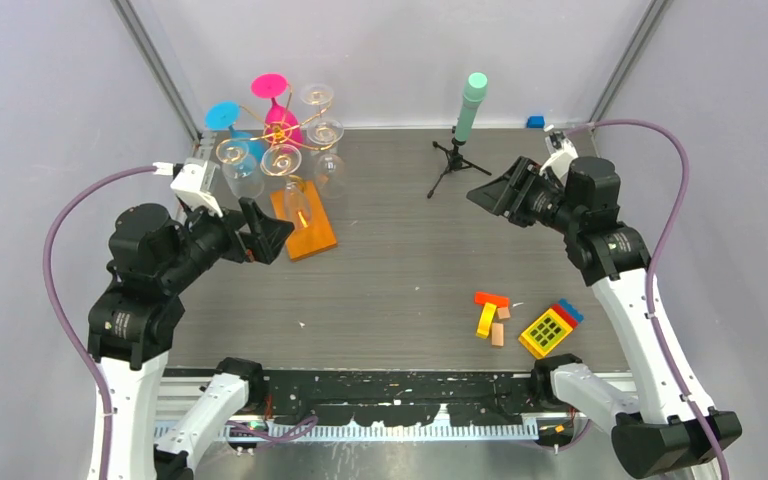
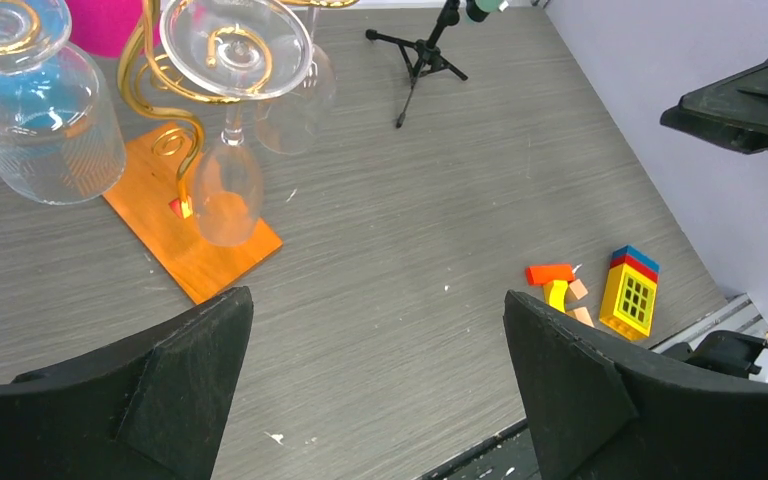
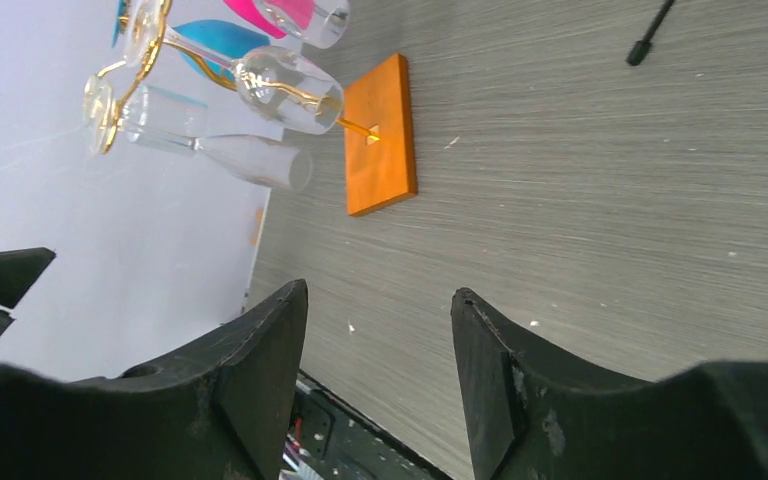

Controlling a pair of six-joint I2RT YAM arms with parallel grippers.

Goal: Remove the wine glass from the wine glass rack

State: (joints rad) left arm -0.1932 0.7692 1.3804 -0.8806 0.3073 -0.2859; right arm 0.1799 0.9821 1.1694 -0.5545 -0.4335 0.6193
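A: Left gripper (image 1: 265, 235) first: state?
B: Spread as wide as can be, empty. Parked just near-left of the rack (image 1: 282, 135), beside its orange base (image 1: 308, 228), apart from it.
A: And the glass (image 2: 227, 190)?
B: Hangs by the foot from a gold scroll on the rack's near side, bowl down over the base. Upright long axis, stem above bowl. Not yet off.
A: Bearing from the fingers?
B: Ahead and off to the left in the wrist view. Aimed past the rack's right side, at bare table, so likely needs a swing left and a rise before closing round the bowl or stem.
A: Pose?
B: Raised well above the table, elbow folded, wrist nearly level, pointing right of the rack.
A: Anything close by?
B: Crowded by neighbour glasses (image 2: 40, 130) on the same rack; easy to knock, by the look of it.
A: Further right?
B: Tripod (image 1: 452, 160) well right of the rack, apart. Then right gripper (image 1: 490, 192), farther right still, raised, facing back toward the rack, partly open, empty. Much the farther of the two, so probably a job for the left.
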